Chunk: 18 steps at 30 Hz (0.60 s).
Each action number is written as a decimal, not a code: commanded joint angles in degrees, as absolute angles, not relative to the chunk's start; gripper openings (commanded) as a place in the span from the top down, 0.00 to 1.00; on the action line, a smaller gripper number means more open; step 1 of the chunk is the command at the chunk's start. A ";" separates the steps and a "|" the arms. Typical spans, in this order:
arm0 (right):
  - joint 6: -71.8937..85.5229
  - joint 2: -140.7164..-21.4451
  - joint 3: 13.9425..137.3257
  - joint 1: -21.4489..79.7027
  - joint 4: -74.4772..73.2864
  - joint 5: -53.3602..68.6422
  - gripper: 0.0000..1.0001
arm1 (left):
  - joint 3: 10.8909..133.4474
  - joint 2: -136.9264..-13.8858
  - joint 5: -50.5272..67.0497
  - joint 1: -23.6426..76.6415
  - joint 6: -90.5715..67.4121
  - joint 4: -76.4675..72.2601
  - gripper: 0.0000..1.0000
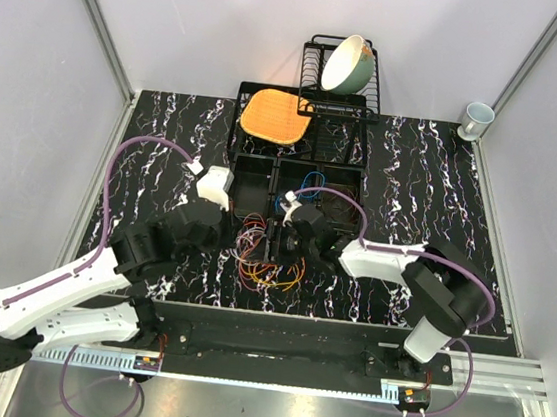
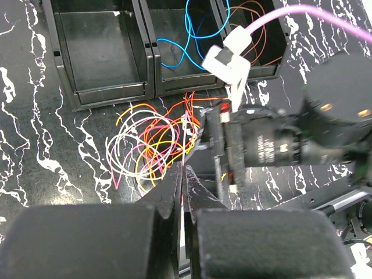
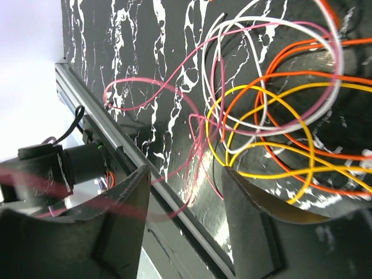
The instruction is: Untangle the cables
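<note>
The cables (image 1: pixel 271 260) lie as a loose tangle of orange, yellow, pink and white loops on the black marble table, just in front of the bins. In the left wrist view the tangle (image 2: pixel 152 142) spreads ahead of my left gripper (image 2: pixel 183 173), which is shut on one thin reddish strand rising out of it. My right gripper (image 3: pixel 186 189) stands open low over the tangle's near edge. Pink strands (image 3: pixel 195 148) run between its fingers (image 3: pixel 125 200), and yellow and orange loops (image 3: pixel 273 125) lie beside the right finger. The two grippers almost meet over the tangle in the top view.
Three black bins (image 2: pixel 102 87) stand behind the tangle; one holds a blue cable (image 2: pixel 187 36), another a brown one (image 2: pixel 260 29). Farther back stand a dish rack (image 1: pixel 362 112) with a bowl (image 1: pixel 347 63), an orange plate (image 1: pixel 272 114) and a cup (image 1: pixel 477 118). The table's metal rail (image 3: pixel 116 136) runs close by.
</note>
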<state>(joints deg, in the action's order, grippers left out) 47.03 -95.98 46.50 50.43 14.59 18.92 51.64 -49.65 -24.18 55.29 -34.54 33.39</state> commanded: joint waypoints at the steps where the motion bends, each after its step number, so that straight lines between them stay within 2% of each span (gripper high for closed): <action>1: 50.10 -98.26 49.74 52.20 20.48 14.69 0.46 | 52.21 -47.64 -25.31 54.76 -35.16 31.73 1.00; 7: 50.10 -98.97 50.62 52.82 20.65 12.57 0.59 | 52.12 -46.50 -24.96 54.67 -35.59 32.25 1.00; 8: 50.18 -99.05 50.62 53.00 20.74 12.31 0.67 | 51.95 -46.32 -24.87 54.67 -35.68 32.17 1.00; 11: 49.66 -98.44 50.89 53.17 20.48 11.60 0.85 | 52.03 -45.79 -24.96 54.58 -35.95 32.52 1.00; 12: 49.40 -98.00 51.06 53.17 19.61 11.51 0.97 | 52.03 -45.70 -24.96 54.49 -36.12 32.69 1.00; 14: 47.04 -95.64 52.81 53.17 16.98 10.20 1.00 | 52.29 -45.35 -25.92 54.49 -36.56 34.09 1.00; 18: 40.01 -89.92 59.57 53.17 3.74 5.64 1.00 | 52.30 -44.12 -30.48 54.49 -39.37 38.31 0.87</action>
